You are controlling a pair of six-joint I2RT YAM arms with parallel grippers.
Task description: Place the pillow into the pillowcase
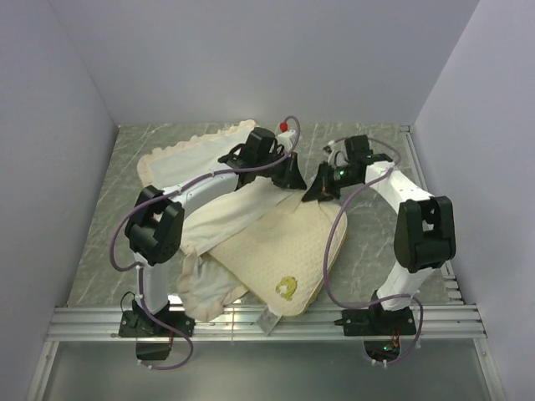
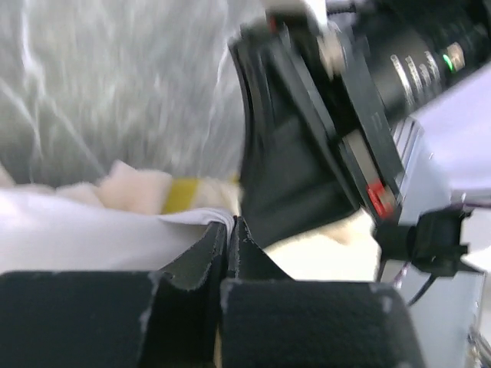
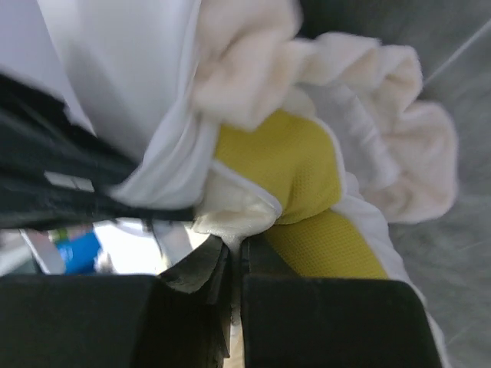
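Note:
The pillow (image 1: 292,246) lies mid-table, cream and dimpled, with its round yellow mark toward the near edge. The pillowcase (image 1: 196,154), white with ruffled trim, lies at the back left and drapes over the pillow's left and far side. My left gripper (image 1: 292,180) is at the pillow's far corner, shut on the pillowcase's white edge (image 2: 77,238); the jaws (image 2: 231,224) meet on it. My right gripper (image 1: 319,194) is just beside it, shut (image 3: 238,244) on the smooth cream-white cover of the pillow's far corner. The pillow's yellow edge band (image 3: 299,165) shows there.
A small red-topped part sits on the left arm's wrist. Aluminium rails (image 1: 267,322) run along the near edge. White walls close in the grey marbled table (image 1: 109,217) on three sides. The right gripper's black body (image 2: 284,169) sits very close ahead of the left one.

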